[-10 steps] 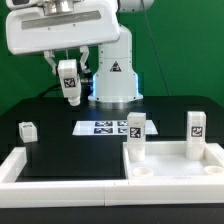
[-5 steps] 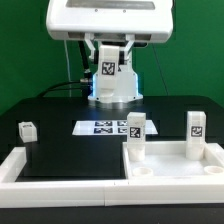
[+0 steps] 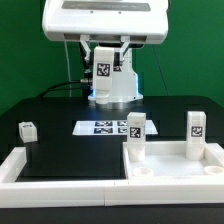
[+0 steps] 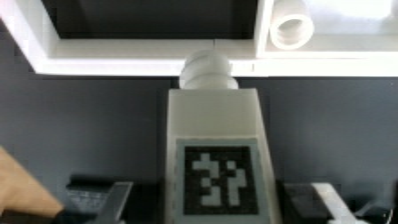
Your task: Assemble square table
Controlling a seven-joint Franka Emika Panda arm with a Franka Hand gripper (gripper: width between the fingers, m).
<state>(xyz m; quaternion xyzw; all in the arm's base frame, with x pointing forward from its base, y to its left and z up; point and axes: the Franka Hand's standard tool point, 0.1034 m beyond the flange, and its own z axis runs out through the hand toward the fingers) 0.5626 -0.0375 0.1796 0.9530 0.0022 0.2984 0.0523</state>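
My gripper point(image 3: 103, 72) hangs high over the middle of the table, shut on a white leg point(image 3: 103, 68) with its tag facing out. In the wrist view the held leg point(image 4: 214, 130) runs out between the two fingers point(image 4: 111, 196), and the gripper point(image 4: 217, 200) closes around its tagged end. The white square top point(image 3: 175, 160) lies at the front on the exterior view's right. Two legs point(image 3: 135, 134) point(image 3: 196, 131) stand upright at its far corners. A fourth leg point(image 3: 27, 130) lies on the black surface at the left. A corner socket of the top point(image 4: 292, 30) shows in the wrist view.
The marker board point(image 3: 104, 127) lies flat in the middle behind the top. Long white bars point(image 3: 55, 172) edge the black surface at the front and left, and also show in the wrist view point(image 4: 125, 55). The robot base point(image 3: 113, 85) stands at the back.
My gripper swung with the leg from the exterior view's left to the centre, and the hand turned to face forward. In the last half second it shifted only slightly.
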